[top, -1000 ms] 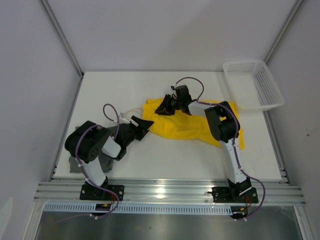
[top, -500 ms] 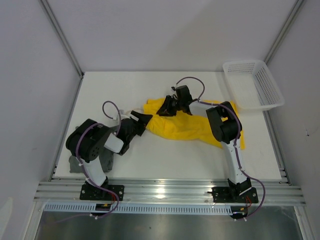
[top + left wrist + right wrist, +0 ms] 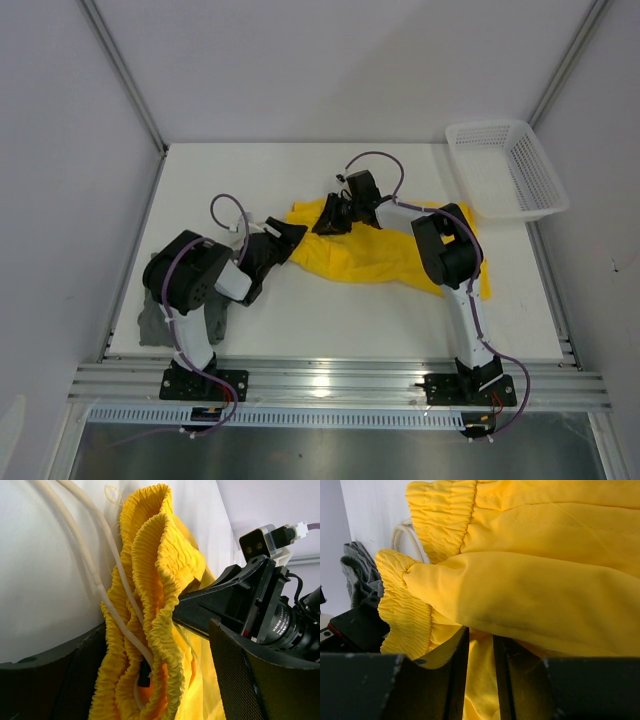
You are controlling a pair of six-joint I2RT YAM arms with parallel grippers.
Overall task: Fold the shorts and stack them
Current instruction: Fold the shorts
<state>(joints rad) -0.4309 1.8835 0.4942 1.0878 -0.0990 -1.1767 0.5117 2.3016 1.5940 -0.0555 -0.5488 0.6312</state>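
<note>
I see the white table with the bright yellow cloth shorts crumpled across its middle, spreading towards the right. My right arm stretches far forward and bends back leftwards, putting the right gripper at the shorts' far left edge. My left arm is folded low, its left gripper reaching rightwards to that same edge, so the two nearly meet. The white plastic mesh basket sits at the far right corner, well apart from the cloth. The dark grey cloth shorts lie bunched at the near left, beside the left arm's base. On the right wrist camera the fingers are pinched almost together on a fold of yellow cloth. On the left wrist camera the fingers stand wide apart, gripping nothing, the ruffled yellow waistband between them, and a pale drawstring cord trails over the table
</note>
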